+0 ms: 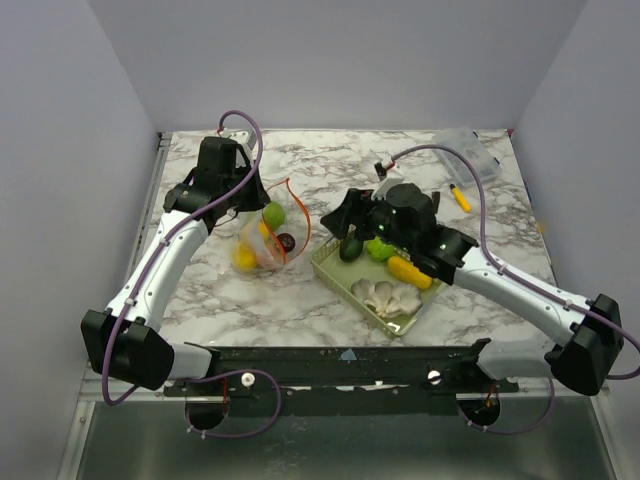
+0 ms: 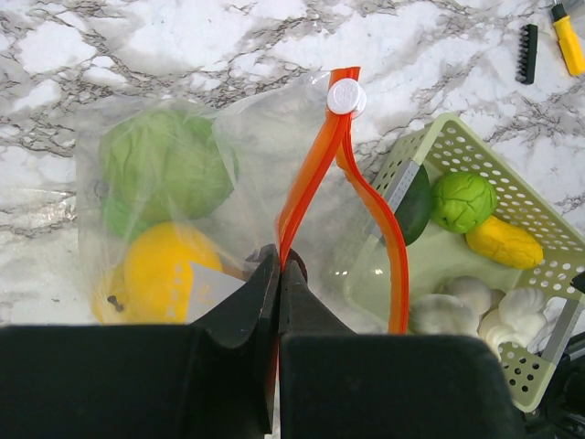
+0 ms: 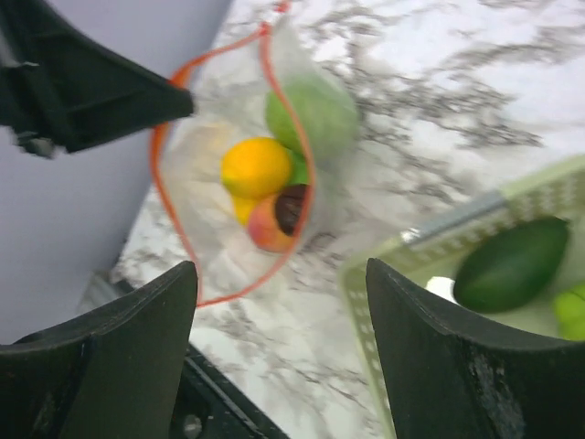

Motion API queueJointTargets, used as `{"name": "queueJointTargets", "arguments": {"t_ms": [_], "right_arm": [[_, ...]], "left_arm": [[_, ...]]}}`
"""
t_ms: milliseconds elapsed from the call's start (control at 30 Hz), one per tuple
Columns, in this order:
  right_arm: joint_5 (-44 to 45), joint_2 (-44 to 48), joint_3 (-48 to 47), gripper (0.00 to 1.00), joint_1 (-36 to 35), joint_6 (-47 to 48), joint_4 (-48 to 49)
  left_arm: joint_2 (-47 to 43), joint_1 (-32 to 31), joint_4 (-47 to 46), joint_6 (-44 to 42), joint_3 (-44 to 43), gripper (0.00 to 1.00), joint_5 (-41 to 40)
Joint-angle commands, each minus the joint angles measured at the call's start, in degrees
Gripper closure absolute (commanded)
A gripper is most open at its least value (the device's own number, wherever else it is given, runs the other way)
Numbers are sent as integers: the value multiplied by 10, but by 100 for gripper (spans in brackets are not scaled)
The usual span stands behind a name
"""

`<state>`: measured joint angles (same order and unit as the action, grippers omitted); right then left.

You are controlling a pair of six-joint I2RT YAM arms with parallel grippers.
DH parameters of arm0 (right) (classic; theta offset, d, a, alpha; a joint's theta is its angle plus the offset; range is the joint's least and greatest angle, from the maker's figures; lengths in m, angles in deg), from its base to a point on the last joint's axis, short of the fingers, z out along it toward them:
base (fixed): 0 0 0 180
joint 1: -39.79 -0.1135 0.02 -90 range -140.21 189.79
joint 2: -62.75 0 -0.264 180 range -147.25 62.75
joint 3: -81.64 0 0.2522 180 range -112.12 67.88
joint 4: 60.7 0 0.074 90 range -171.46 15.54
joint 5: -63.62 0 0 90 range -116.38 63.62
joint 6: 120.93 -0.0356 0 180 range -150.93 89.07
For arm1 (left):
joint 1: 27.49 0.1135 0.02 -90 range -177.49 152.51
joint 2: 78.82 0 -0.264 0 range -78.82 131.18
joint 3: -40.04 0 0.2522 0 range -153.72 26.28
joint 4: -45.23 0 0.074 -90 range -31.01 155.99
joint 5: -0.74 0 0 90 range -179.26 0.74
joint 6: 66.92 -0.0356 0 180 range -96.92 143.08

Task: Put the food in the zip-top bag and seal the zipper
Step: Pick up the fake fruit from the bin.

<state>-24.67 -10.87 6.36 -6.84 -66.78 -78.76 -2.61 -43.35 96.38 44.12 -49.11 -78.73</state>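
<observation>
The clear zip-top bag (image 1: 262, 245) lies left of centre with its mouth held open. It holds a green fruit (image 2: 160, 169), a yellow lemon (image 2: 169, 270) and a peach-red piece (image 3: 272, 221). My left gripper (image 2: 279, 265) is shut on the orange-red zipper (image 2: 306, 178), near its white slider (image 2: 345, 95); it also shows in the top view (image 1: 255, 198). My right gripper (image 3: 279, 270) is open and empty, above the table between the bag and the basket (image 1: 342, 218). A dark green avocado (image 1: 350, 248), a green ball (image 1: 380, 248), yellow corn (image 1: 408, 270) and white mushrooms (image 1: 385, 295) lie in the basket.
The pale green mesh basket (image 1: 330, 268) stands right of the bag. A rigid clear lidded box (image 1: 470, 152) is at the far right corner, with a yellow screwdriver (image 1: 460, 198) near it. A small black comb-like piece (image 2: 527, 53) lies by the screwdriver. Walls enclose the table.
</observation>
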Motion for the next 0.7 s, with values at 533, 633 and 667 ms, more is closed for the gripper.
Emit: {"name": "queueJointTargets", "arguments": {"t_ms": [533, 633, 667], "right_arm": [[339, -38, 73, 23, 2, -55, -233], [353, -54, 75, 23, 3, -77, -217], [357, -61, 78, 23, 3, -82, -209]], "left_arm": [[4, 2, -3, 1, 0, 100, 3], [3, 2, -3, 2, 0, 100, 5], [3, 2, -3, 2, 0, 100, 5]]}}
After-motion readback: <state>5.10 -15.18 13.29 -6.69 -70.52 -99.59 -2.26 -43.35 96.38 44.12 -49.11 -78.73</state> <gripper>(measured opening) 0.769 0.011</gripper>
